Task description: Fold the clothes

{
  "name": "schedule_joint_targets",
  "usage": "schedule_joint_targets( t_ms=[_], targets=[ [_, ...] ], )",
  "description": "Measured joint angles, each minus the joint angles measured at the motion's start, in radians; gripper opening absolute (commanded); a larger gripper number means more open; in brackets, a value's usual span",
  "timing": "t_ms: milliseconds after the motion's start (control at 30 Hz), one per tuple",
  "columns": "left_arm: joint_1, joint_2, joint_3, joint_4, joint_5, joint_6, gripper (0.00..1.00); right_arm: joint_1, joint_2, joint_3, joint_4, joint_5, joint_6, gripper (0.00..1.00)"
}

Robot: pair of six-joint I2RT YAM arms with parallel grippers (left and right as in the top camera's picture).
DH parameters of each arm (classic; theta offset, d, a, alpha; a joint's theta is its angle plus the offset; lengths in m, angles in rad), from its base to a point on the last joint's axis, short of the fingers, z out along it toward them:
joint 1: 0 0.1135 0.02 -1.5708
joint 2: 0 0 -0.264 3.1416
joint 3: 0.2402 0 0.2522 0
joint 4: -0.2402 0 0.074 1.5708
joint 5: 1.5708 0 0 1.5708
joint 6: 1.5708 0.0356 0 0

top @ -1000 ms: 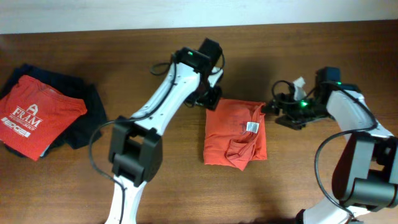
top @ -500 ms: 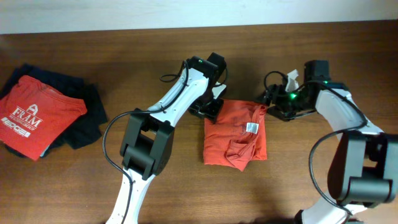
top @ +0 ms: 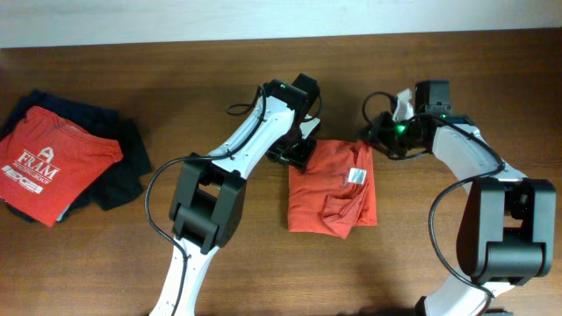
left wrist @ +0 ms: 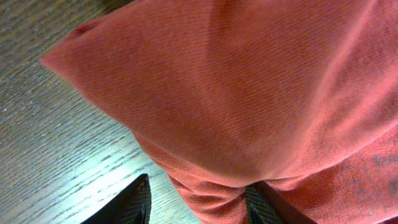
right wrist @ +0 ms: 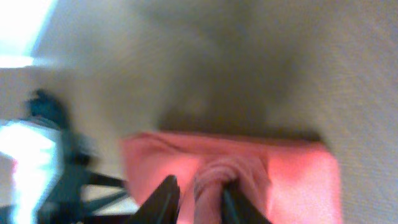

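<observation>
Since a second ago the right gripper (top: pixel 373 140) has swung in from the bare wood to the right and now sits at the far right corner of the orange-red T-shirt (top: pixel 329 193), while the left gripper (top: pixel 294 154) has dropped from just beyond the far left corner onto that corner's edge. The T-shirt lies folded into an upright rectangle in the middle of the wooden table (top: pixel 439 263), with its collar side to the right and loose folds bunched at the near right corner. A white label (top: pixel 356 176) shows near the collar. In the left wrist view, the left gripper's fingers (left wrist: pixel 138 200) stand apart astride a thick fold of the cloth. One finger touches the fabric, and a strip of wood shows between the other finger and the fold, so nothing is clamped there. The right wrist view is blurred, yet a ridge of orange-red cloth fills the narrow gap between its fingers (right wrist: pixel 166 198), and they appear pinched onto it. Well apart from all this, at the left end of the table, a folded red FRAM shirt (top: pixel 53 162) rests on top of a dark garment (top: pixel 118 180).
</observation>
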Motion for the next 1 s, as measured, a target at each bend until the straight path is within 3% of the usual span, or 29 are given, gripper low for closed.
schedule_joint_targets(
  t_ms=[33, 100, 200, 367, 533, 767, 833, 1000],
  targets=[
    [0.0, 0.0, 0.0, 0.0, 0.0, 0.0, 0.49, 0.0, 0.001, 0.0, 0.046, -0.044, -0.021, 0.21],
    [0.0, 0.0, 0.0, 0.0, 0.0, 0.0, 0.49, 0.0, 0.001, 0.002, 0.097, -0.129, -0.058, 0.42],
    [0.0, 0.0, 0.0, 0.001, -0.003, 0.0, 0.49, 0.0, 0.001, 0.002, 0.061, -0.173, -0.082, 0.58],
    [0.0, 0.0, 0.0, 0.003, -0.003, 0.0, 0.5, -0.004, 0.001, 0.003, -0.08, -0.122, -0.101, 0.59],
    [0.0, 0.0, 0.0, 0.003, -0.003, 0.0, 0.5, -0.025, -0.007, 0.003, -0.208, -0.14, -0.228, 0.65],
    [0.018, 0.0, 0.0, 0.008, -0.003, 0.0, 0.5, -0.036, -0.154, 0.001, -0.52, -0.066, -0.334, 0.69],
    [0.033, 0.0, 0.0, 0.011, 0.002, 0.0, 0.5, -0.027, -0.206, 0.003, -0.642, -0.013, -0.347, 0.68],
    [0.06, 0.0, 0.0, 0.015, 0.006, 0.0, 0.5, 0.042, -0.224, -0.008, -0.719, 0.053, -0.317, 0.62]
  ],
)
